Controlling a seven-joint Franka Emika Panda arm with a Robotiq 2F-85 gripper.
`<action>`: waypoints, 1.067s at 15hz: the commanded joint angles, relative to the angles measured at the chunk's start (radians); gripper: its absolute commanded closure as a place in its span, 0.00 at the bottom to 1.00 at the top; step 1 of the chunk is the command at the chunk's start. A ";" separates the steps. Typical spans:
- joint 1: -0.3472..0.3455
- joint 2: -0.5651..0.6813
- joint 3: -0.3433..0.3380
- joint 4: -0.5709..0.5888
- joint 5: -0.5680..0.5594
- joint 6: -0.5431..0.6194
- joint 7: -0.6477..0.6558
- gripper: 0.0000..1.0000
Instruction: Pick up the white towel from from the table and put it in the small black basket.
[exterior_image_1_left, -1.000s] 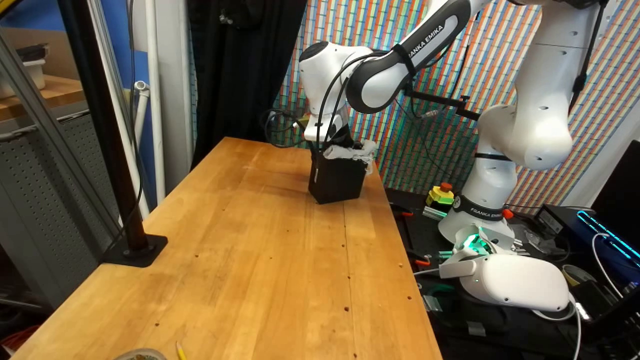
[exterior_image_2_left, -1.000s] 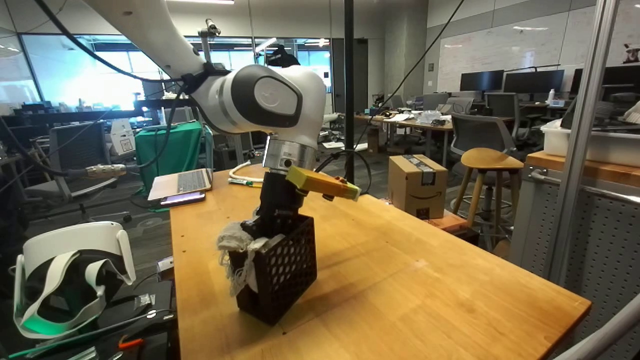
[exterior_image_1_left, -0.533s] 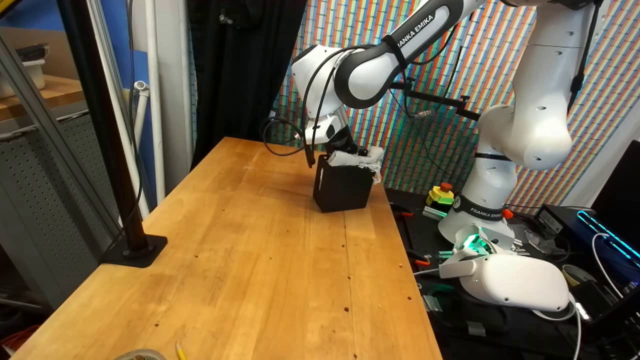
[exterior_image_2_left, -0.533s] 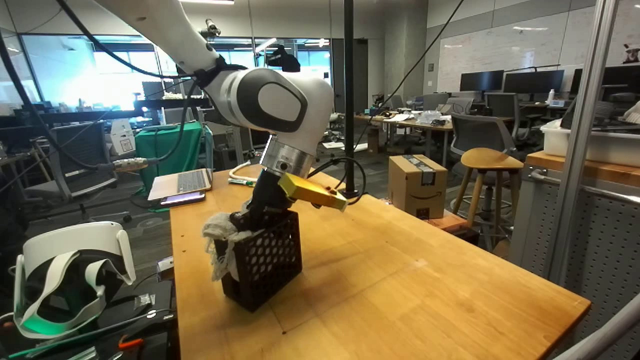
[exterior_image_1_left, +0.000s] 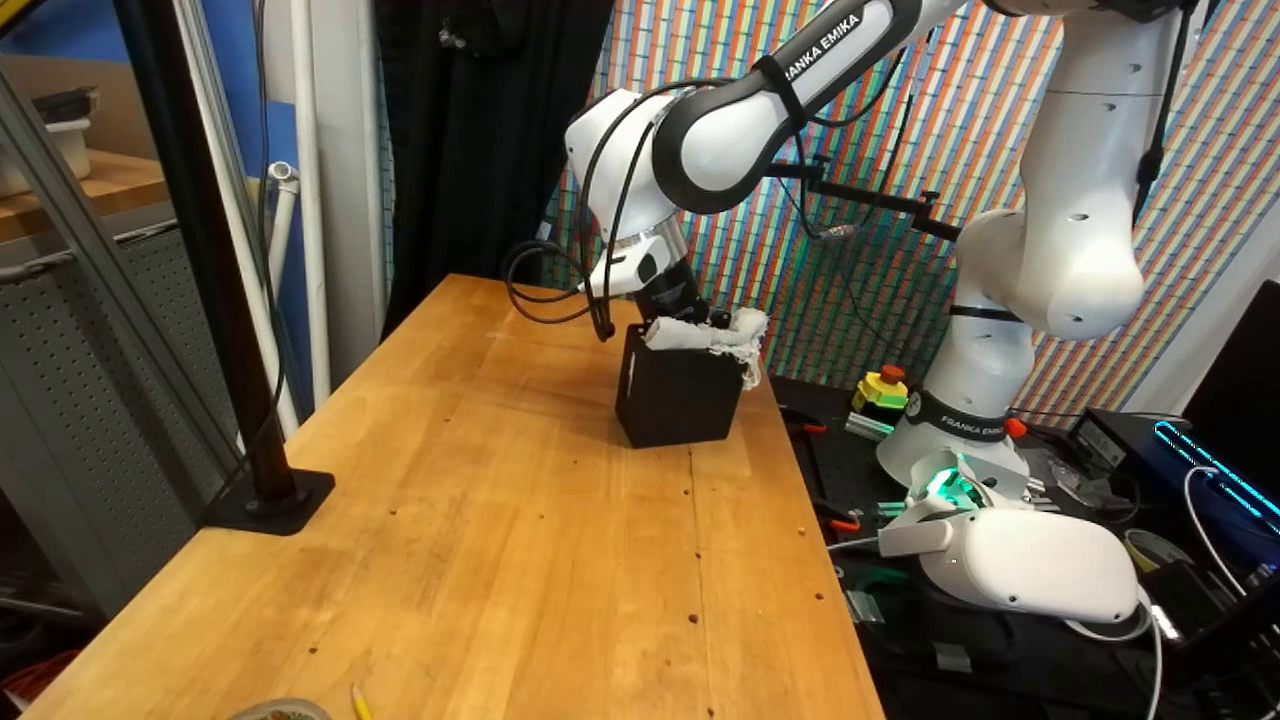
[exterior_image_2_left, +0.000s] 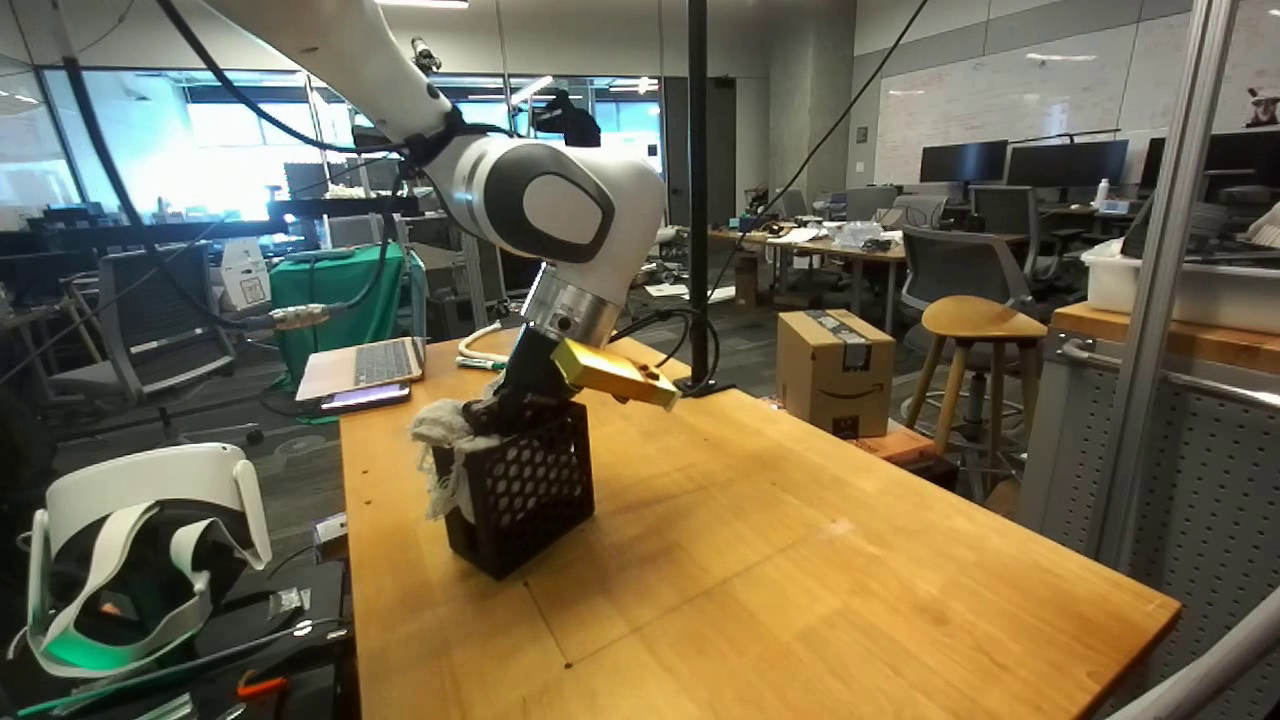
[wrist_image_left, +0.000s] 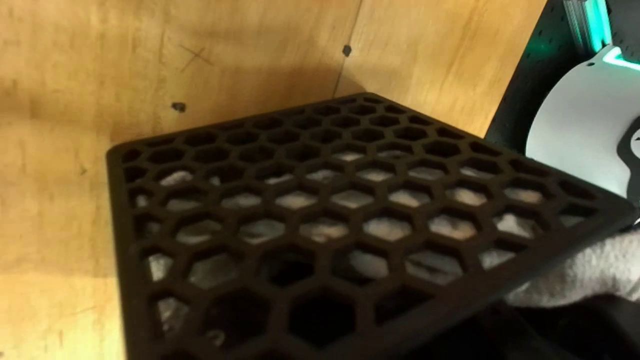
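**Your gripper (exterior_image_2_left: 505, 408) is down at the mouth of the small black basket (exterior_image_1_left: 680, 395)!**

Your fingertips are out of sight, so whether they pinch cloth or the basket's wall between them, I can't tell, but they're closed. Right at the gripper sits the white towel (exterior_image_2_left: 438, 424): part inside the basket, part slumped over the rim, loose threads dangling outside on the VR headset (exterior_image_1_left: 1040, 565) side. And in your wrist view, the towel shows pale through many hexagonal holes of the basket's wall. Below spreads the wooden table (exterior_image_2_left: 800, 590); whether the base touches it isn't clear.
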 joint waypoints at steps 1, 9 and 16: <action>0.004 0.035 0.018 0.078 0.002 0.012 0.034 0.97; -0.014 -0.100 0.004 0.031 -0.043 0.113 0.041 0.96; 0.007 -0.227 0.003 -0.094 -0.230 0.129 0.144 0.96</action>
